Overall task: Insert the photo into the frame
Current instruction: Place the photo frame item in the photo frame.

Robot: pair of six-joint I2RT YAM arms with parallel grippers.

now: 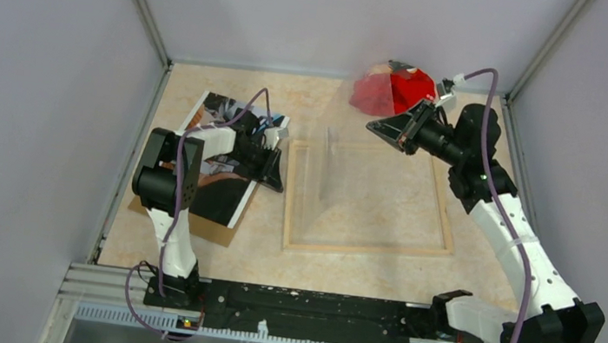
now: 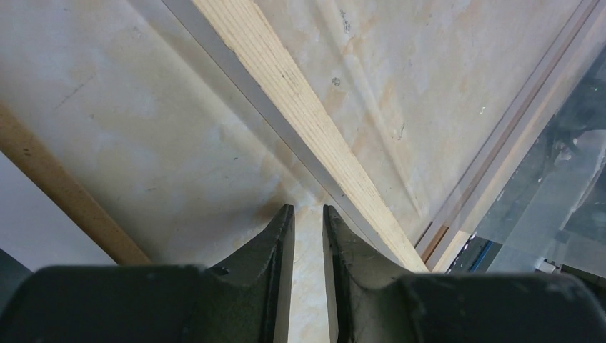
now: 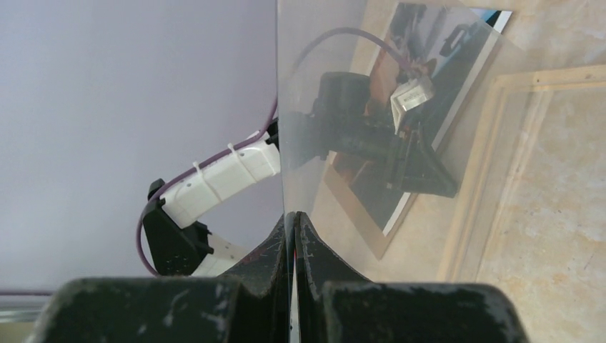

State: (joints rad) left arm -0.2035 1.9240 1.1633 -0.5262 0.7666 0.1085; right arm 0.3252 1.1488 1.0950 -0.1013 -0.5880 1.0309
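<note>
The frame lies flat mid-table, its light wood back up; its left rail crosses the left wrist view. The photo lies picture-up at the left on a brown backing board, partly hidden by my left arm. My left gripper hovers low between the photo and the frame's left rail, fingers a little apart and empty. My right gripper is shut on the top edge of a clear pane, held tilted above the frame. Through the pane I see the photo.
A red object lies at the back right by the far wall. Grey walls enclose the table on three sides. A metal rail runs along the near edge.
</note>
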